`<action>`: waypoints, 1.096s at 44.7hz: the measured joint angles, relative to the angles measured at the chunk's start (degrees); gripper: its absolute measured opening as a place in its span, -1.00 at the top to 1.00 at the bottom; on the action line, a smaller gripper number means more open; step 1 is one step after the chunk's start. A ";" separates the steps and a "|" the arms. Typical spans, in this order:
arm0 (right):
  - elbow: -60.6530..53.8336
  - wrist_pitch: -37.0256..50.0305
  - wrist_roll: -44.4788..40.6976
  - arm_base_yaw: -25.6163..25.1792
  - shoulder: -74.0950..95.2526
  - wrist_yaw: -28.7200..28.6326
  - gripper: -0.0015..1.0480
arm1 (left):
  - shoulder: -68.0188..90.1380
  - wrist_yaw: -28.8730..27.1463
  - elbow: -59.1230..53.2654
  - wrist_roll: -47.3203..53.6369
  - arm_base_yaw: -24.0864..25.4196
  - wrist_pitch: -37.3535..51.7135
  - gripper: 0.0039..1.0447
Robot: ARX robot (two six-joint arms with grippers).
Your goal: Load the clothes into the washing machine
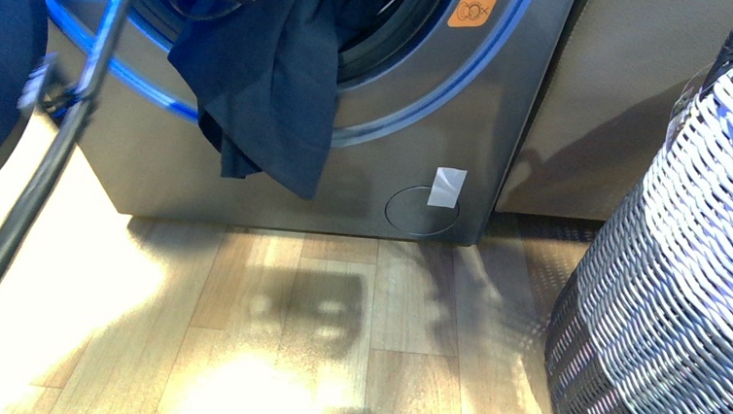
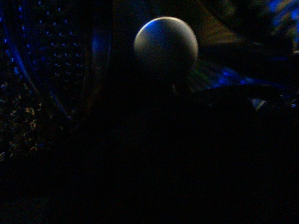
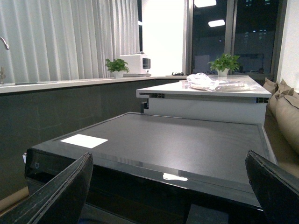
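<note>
Heads up, your navy garment (image 1: 274, 84) is only half in: it's draped over the porthole rim at about 11 o'clock in the front view, with its tail hanging down the washing machine (image 1: 396, 141) front. The wicker basket (image 1: 669, 287) sits at 4 o'clock. The right gripper (image 3: 168, 156) has its jaws spread wide, nothing between them. The left wrist view is dark, so I can't tell how the left gripper's jaws stand.
</note>
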 joint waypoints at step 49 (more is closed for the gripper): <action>0.00 0.00 0.00 0.00 0.00 0.00 -0.86 | -3.32 10.38 -0.11 -3.19 2.01 -19.87 -0.88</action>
